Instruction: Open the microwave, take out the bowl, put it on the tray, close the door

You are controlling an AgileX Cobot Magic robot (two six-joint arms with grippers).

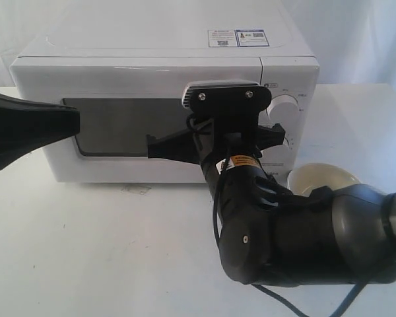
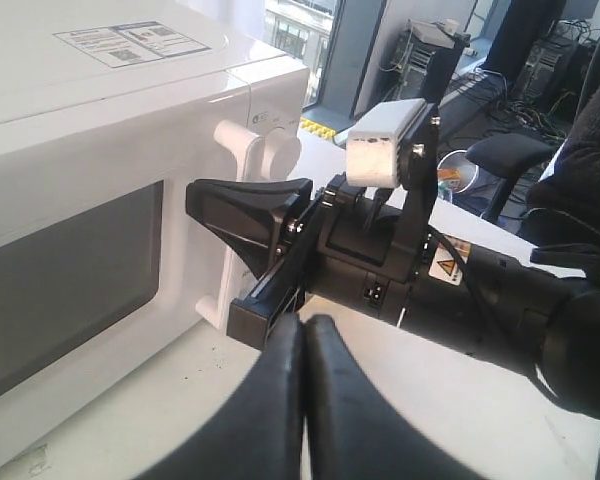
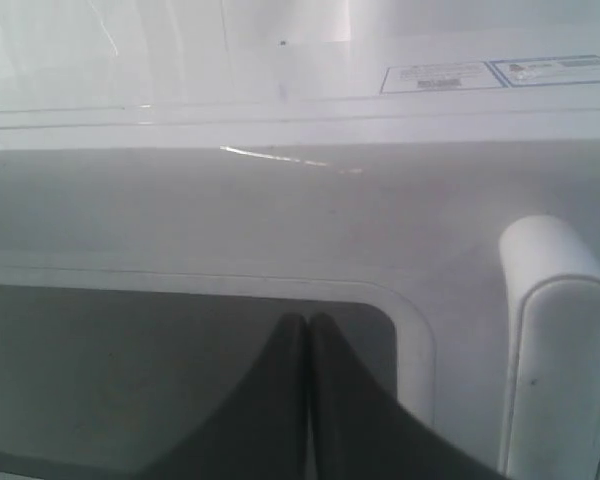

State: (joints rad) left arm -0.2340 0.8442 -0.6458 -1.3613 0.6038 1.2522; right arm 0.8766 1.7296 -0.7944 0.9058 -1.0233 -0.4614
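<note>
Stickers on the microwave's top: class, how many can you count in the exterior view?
2. The left sticker and the right sticker lie side by side on the microwave top, near its front edge. None seems hidden.

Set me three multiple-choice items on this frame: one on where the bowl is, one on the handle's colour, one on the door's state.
1. Where is the bowl relative to the microwave?
A. inside it
B. outside, to its right in the exterior view
C. on top of it

2. What colour is the door handle?
A. black
B. white
C. red

3. How does the door stand?
A. swung wide open
B. shut
C. taken off

Answers:
1. B: the bowl shows beside the casing, past the knob side.
2. B: the bar is as white as the panel behind it.
3. B: the panel lies flush with the front.
</note>
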